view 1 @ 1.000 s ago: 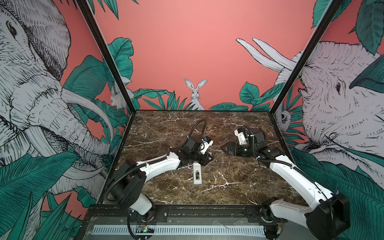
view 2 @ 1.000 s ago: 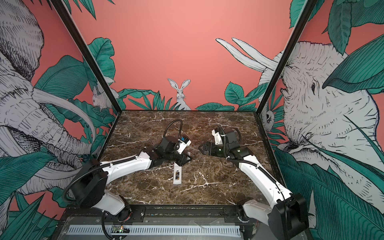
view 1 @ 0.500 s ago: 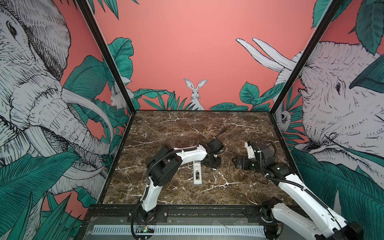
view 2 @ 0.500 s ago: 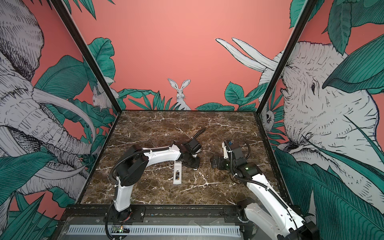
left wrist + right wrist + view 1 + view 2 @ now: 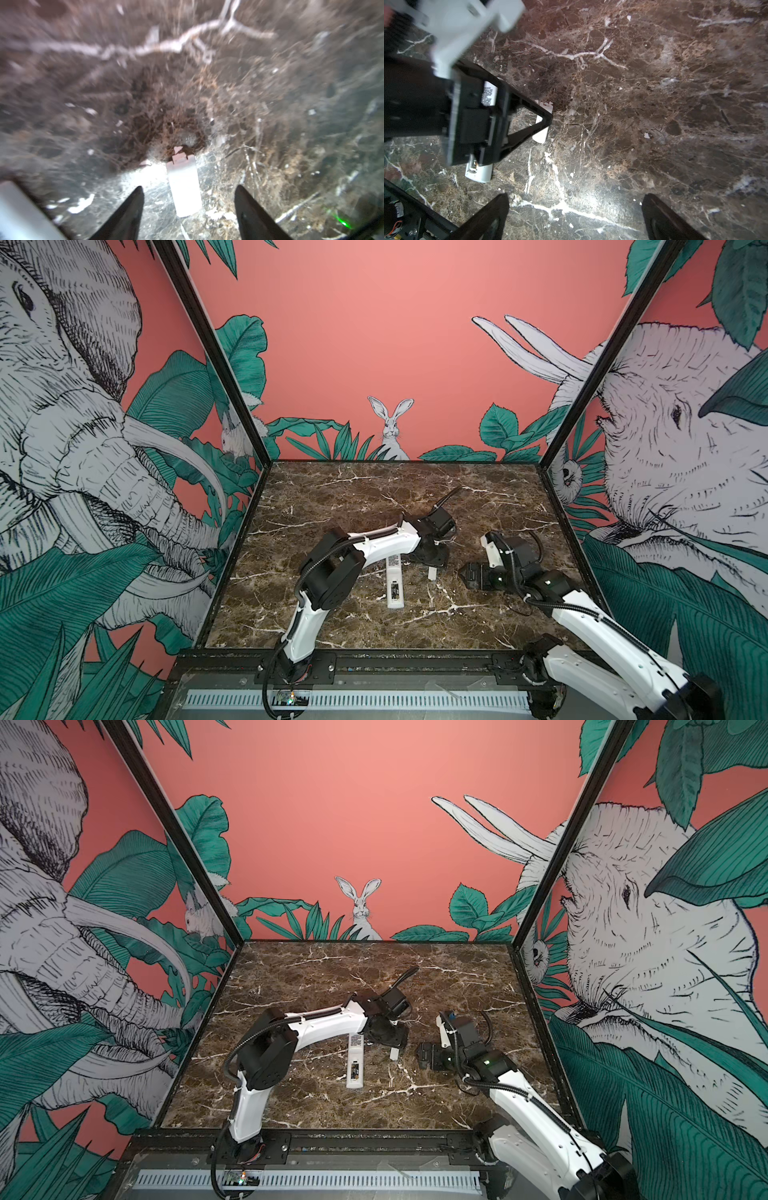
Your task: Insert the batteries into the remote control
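Observation:
The remote control (image 5: 394, 583) (image 5: 355, 1067) lies back-up on the marble with a dark open bay near its front end; in the right wrist view its end (image 5: 480, 175) pokes out under the left arm. Whether the batteries lie in that bay I cannot tell; none shows loose. A small white cover piece (image 5: 432, 572) (image 5: 185, 187) (image 5: 541, 128) lies flat just right of the remote. My left gripper (image 5: 430, 560) (image 5: 188, 190) hangs open over it, fingers on either side without touching. Further right, my right gripper (image 5: 467, 574) (image 5: 576, 197) stands open and empty above bare marble.
The left arm's white link (image 5: 382, 545) crosses above the remote's far end. Patterned walls close in the brown marble table (image 5: 374, 497) on the left, back and right, and a black rail (image 5: 374, 659) runs along the front edge.
My left arm has swung right from the remote's far end, its elbow lifted, and its jaws have opened; the cover now lies on the marble. The right gripper has drawn back toward the front right.

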Tool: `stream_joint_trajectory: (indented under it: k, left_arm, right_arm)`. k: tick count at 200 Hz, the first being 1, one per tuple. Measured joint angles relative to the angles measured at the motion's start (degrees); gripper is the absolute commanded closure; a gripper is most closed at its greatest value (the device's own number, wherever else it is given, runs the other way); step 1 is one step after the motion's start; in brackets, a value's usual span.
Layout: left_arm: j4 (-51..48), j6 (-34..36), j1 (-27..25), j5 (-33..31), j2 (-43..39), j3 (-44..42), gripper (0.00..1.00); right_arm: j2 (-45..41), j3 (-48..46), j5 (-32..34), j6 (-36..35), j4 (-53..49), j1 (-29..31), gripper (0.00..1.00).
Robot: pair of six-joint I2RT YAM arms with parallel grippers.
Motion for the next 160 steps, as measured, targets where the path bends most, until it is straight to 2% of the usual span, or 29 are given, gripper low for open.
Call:
stream_joint_trajectory:
  k: [18, 56, 75, 106, 160]
  left_arm:
    - [2.1, 3.4, 3.5, 1.5, -5.9, -3.6, 0.12]
    - [7.6, 11.5, 14.4, 8.5, -15.5, -10.2, 0.10]
    - [10.3, 15.0, 17.7, 10.7, -15.2, -12.8, 0.09]
    - [14.4, 18.2, 18.7, 14.1, -12.3, -16.8, 0.09]
    - [20.7, 19.8, 22.6, 20.4, -9.0, -19.9, 0.09]
  right_arm:
    - [4.8, 1.0, 1.4, 0.8, 1.2, 2.1, 0.05]
    - [19.4, 7.9, 4.3, 2.2, 3.8, 7.0, 0.06]
    - [27.2, 13.3, 5.6, 2.9, 4.5, 9.6, 0.06]
    - [36.9, 21.6, 8.2, 4.4, 3.9, 12.6, 0.07]
    - [46.5, 30.0, 12.9, 7.8, 0.3, 15.8, 0.14]
